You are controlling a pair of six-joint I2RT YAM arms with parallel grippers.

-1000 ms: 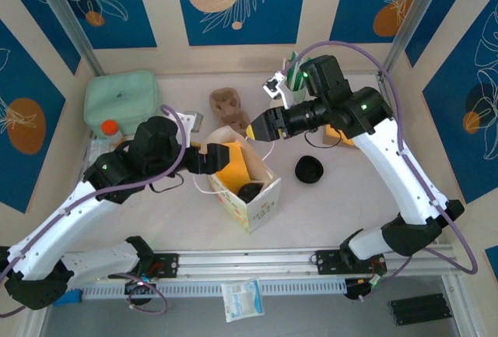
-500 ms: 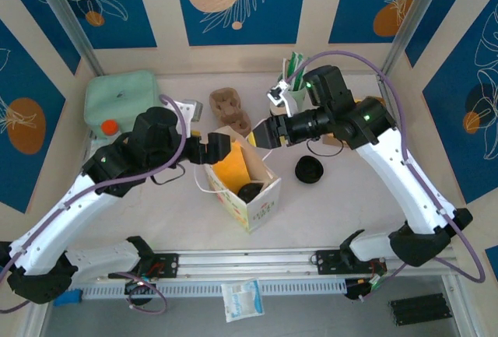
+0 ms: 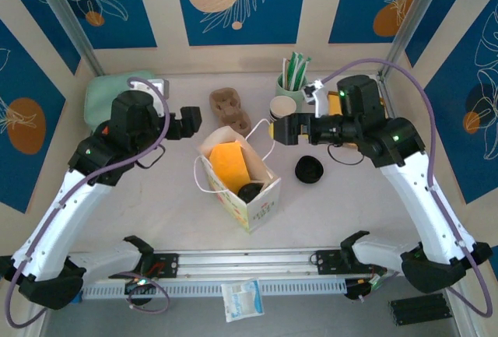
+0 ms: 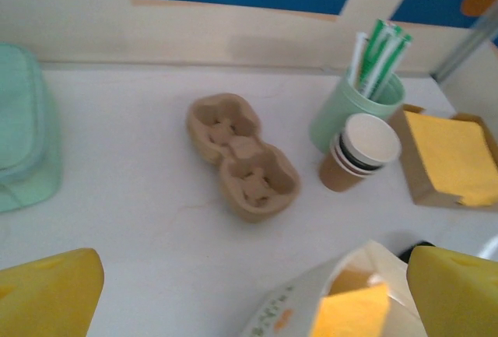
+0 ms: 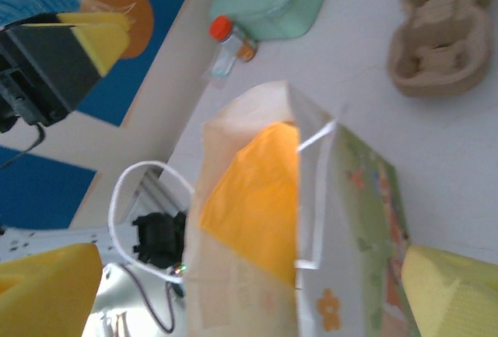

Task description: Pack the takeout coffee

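The takeout coffee sits inside the paper bag [image 3: 261, 205], where its round black lid [image 3: 250, 191] shows beside a yellow napkin [image 3: 228, 162]; the cup body is hidden by the bag's walls. My left gripper [image 3: 191, 123] hangs open to the left of the bag's mouth, holding nothing. My right gripper [image 3: 278, 129] hangs open just right of the mouth, also holding nothing. In the left wrist view the bag's rim [image 4: 342, 302] lies low between the yellow fingers [image 4: 47, 294]. The right wrist view looks down on the bag [image 5: 342, 220] and napkin [image 5: 257, 197], between wide-apart fingers [image 5: 451, 294].
A pulp cup carrier [image 3: 229, 110], a stack of lidless cups [image 3: 282, 107] and a green straw holder [image 3: 292, 80] stand behind the bag. A loose black lid lies to its right. A napkin box [image 4: 451, 158] sits at back right, a mint container [image 3: 117, 96] at back left.
Both grippers have drawn away from the bag's mouth: the left one back and to the left, the right one to the right. The bag stays in place.
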